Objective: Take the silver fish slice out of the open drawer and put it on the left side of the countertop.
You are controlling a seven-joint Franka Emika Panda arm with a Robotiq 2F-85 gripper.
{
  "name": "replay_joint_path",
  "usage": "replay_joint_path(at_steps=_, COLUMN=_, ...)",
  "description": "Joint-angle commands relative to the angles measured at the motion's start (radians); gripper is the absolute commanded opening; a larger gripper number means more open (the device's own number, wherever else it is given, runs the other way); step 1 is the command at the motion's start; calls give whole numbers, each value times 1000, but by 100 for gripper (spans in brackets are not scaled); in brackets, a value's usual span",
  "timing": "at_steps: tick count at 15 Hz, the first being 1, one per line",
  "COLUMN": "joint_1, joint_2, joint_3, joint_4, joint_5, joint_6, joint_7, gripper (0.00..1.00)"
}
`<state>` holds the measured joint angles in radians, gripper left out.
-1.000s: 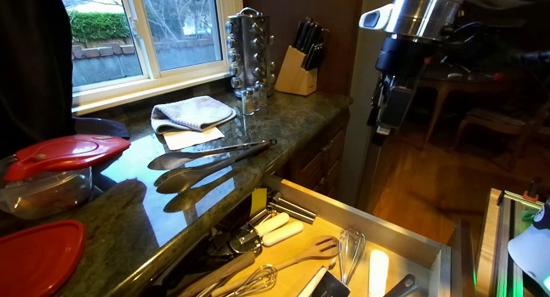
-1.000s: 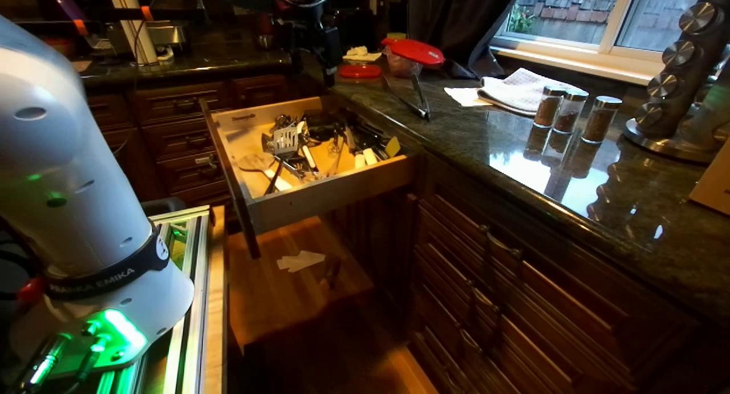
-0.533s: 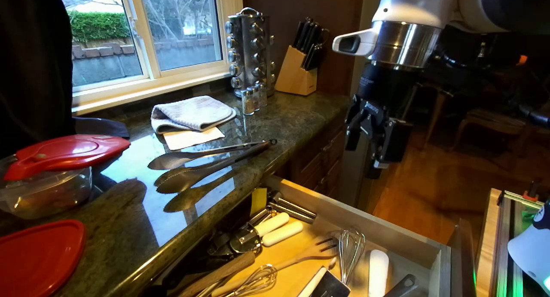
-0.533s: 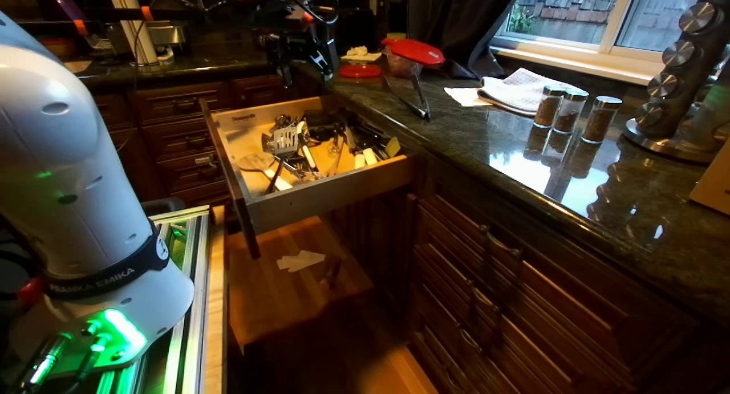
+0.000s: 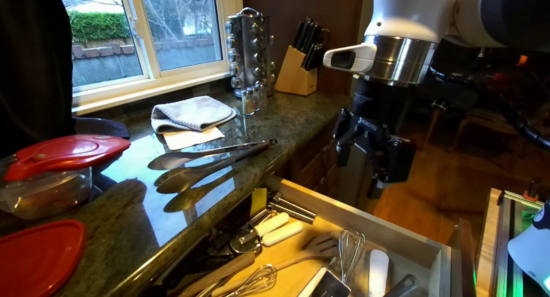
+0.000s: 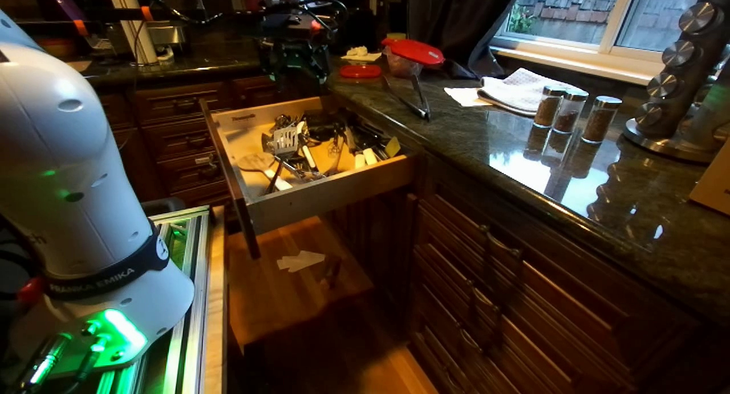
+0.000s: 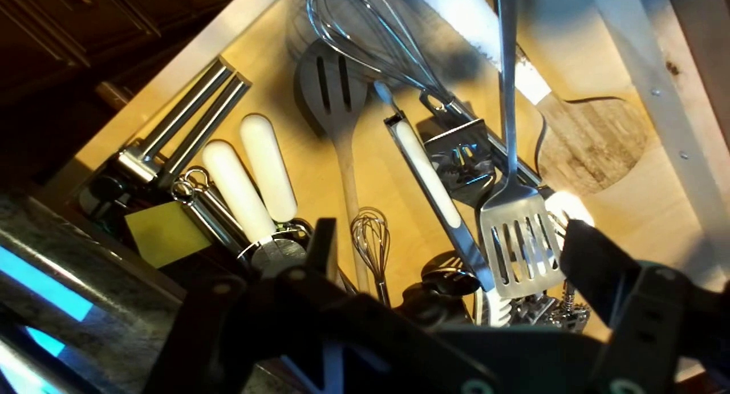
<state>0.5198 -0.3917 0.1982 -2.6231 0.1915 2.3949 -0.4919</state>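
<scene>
The silver fish slice lies in the open drawer on top of other utensils, its slotted head toward my gripper in the wrist view. Its head also shows in an exterior view. My gripper is open and empty, pointing down above the drawer. In the wrist view the slice's head appears between the two fingers, close to the right finger, with a gap in height. The gripper also shows in an exterior view, above the drawer's side wall. The dark countertop runs beside the drawer.
Metal tongs lie on the countertop near a folded cloth. A red-lidded container and a red lid stand further along. A spice rack and knife block stand behind. Whisks and a wooden slotted spoon crowd the drawer.
My gripper has come down toward the drawer and turned, so both fingers now show apart. In an exterior view it also shifted a little left. The utensils have not moved.
</scene>
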Motion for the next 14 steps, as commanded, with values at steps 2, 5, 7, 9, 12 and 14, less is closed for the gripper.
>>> replay_joint_path(at_steps=2, joint_1=57, joint_2=56, joint_3=-26, joint_4=24, joint_5=47, joint_6=11, joint_7=-174, gripper=100)
replay_joint_path(at_steps=5, joint_1=97, joint_2=134, joint_3=-4, joint_4=54, joint_5=81, joint_6=29, joint_7=-297, gripper=100)
replay_joint_path(at_steps=7, joint_1=118, joint_2=186, joint_3=7, joint_4=82, joint_5=94, joint_6=22, joint_7=-384, gripper=100)
replay_joint_path(at_steps=9, joint_1=129, joint_2=237, joint_3=18, joint_4=112, joint_5=118, joint_6=-3, joint_7=-480, gripper=100)
replay_joint_path(at_steps=12, joint_1=118, joint_2=310, joint_3=43, joint_4=146, joint_5=181, joint_6=-20, joint_7=-577, gripper=100)
replay_joint_path(at_steps=14, joint_1=98, joint_2=359, joint_3=65, joint_4=164, joint_5=203, joint_6=-30, joint_7=-608, gripper=100)
